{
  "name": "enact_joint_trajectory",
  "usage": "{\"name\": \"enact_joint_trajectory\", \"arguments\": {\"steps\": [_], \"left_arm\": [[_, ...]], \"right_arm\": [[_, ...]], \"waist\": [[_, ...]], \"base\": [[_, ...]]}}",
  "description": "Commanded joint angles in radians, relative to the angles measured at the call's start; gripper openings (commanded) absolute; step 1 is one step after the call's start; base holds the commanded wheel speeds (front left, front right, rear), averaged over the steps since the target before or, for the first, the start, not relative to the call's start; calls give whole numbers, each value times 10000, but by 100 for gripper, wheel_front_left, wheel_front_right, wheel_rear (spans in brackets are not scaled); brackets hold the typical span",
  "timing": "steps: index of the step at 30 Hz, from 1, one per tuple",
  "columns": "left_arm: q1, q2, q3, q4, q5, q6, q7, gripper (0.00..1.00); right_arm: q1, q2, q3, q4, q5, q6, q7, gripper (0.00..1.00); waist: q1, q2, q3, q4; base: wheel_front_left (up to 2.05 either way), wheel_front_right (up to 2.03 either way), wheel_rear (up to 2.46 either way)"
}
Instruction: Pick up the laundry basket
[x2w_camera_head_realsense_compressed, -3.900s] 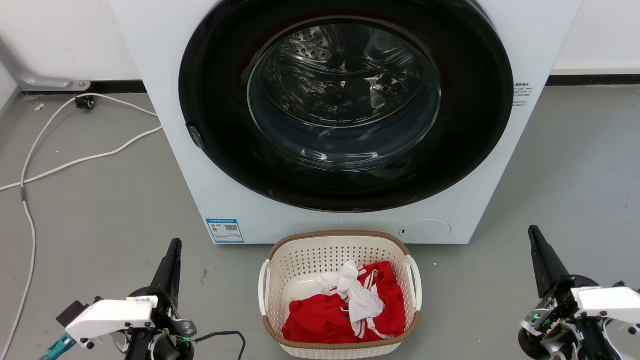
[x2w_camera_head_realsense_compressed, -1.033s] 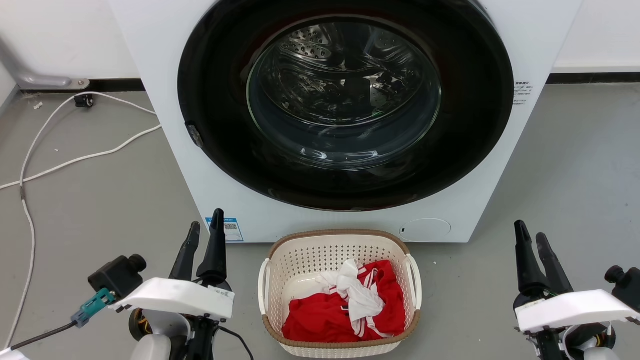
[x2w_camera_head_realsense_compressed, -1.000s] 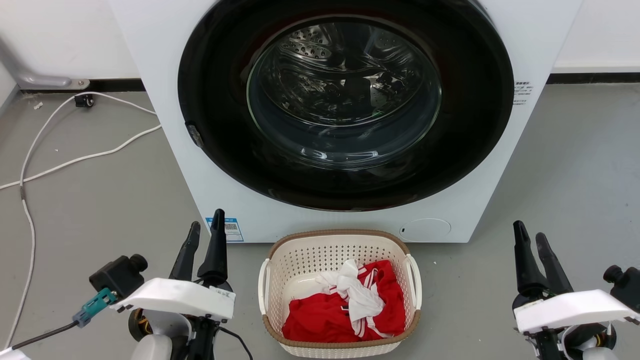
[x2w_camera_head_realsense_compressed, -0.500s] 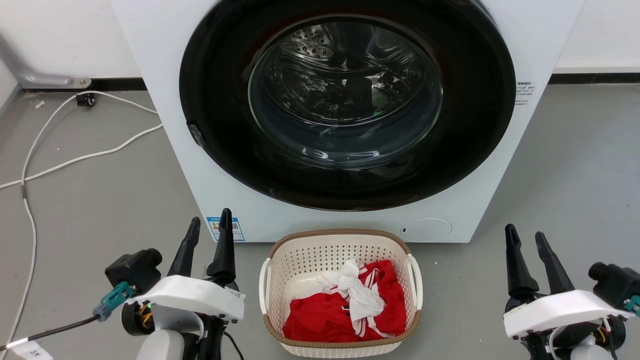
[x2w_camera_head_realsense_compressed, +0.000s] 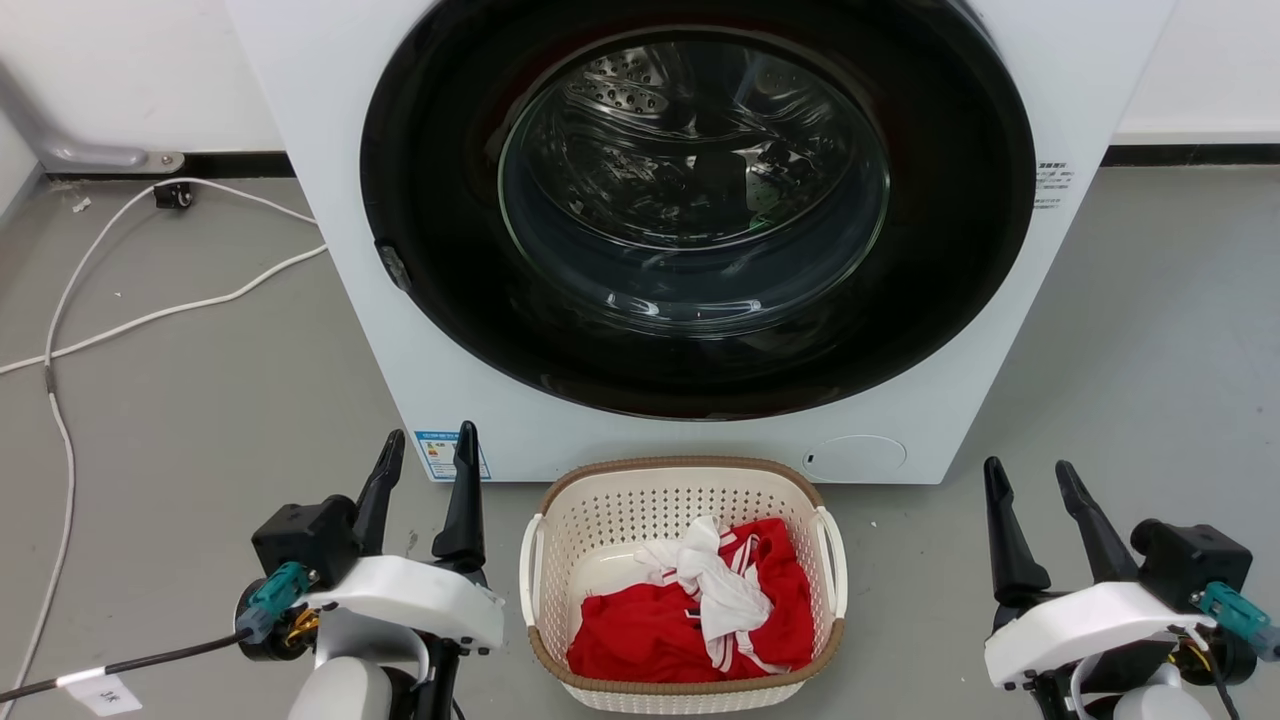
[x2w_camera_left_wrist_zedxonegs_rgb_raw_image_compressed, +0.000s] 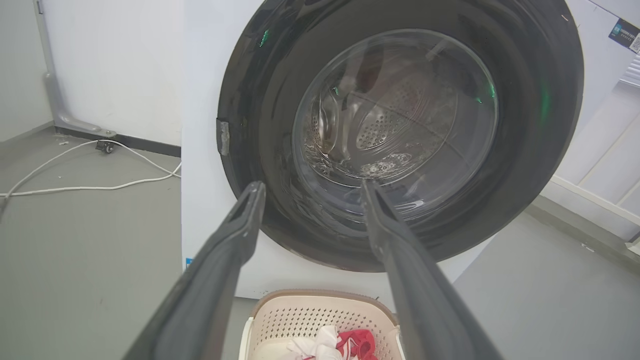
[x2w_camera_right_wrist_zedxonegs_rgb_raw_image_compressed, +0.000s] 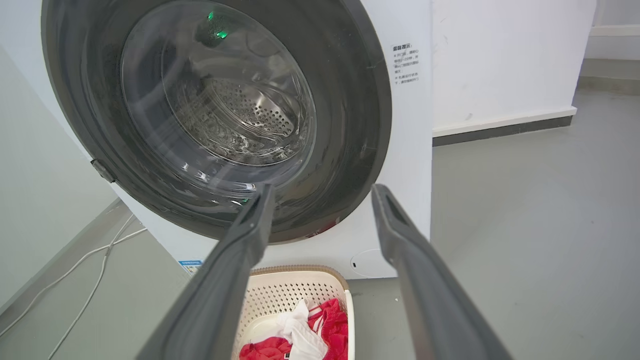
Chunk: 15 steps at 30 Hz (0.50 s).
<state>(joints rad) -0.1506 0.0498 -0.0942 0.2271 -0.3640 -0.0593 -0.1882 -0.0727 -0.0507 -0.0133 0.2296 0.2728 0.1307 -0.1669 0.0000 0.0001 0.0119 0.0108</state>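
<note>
We see the laundry basket (x2w_camera_head_realsense_compressed: 650, 505) on the grey floor (x2w_camera_head_realsense_compressed: 200, 420), just in front of the washing machine (x2w_camera_head_realsense_compressed: 330, 200) and below its round door (x2w_camera_head_realsense_compressed: 695, 190). It holds red and white clothes (x2w_camera_head_realsense_compressed: 700, 620), with our left gripper (x2w_camera_head_realsense_compressed: 430, 438) to its left and our right gripper (x2w_camera_head_realsense_compressed: 1026, 468) to its right, both sets of fingers spread apart and holding nothing. The machine's front bears a blue sticker (x2w_camera_head_realsense_compressed: 452, 455) with a QR code at the lower left and a block of small dark print (x2w_camera_head_realsense_compressed: 1052, 185) right of the door, neither legible to us; a white tag (x2w_camera_head_realsense_compressed: 105, 693) on the cable (x2w_camera_head_realsense_compressed: 150, 662) by our left arm carries a short mark we cannot read.
</note>
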Motion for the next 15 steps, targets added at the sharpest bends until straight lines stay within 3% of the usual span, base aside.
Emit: {"name": "enact_joint_trajectory", "arguments": {"steps": [1, 15], "left_arm": [[-209, 46, -25, -41, 222, 57, -71, 100], [-227, 34, -135, 184, 1473, 248, -378, 100]], "right_arm": [[-209, -3, 23, -34, -208, 0, -59, 100], [-133, 2, 79, -132, -1821, -1, -197, 100]], "waist": [[0, -1, 4, 5], [0, -1, -25, 21]], "base": [[0, 0, 0], [0, 0, 0]]}}
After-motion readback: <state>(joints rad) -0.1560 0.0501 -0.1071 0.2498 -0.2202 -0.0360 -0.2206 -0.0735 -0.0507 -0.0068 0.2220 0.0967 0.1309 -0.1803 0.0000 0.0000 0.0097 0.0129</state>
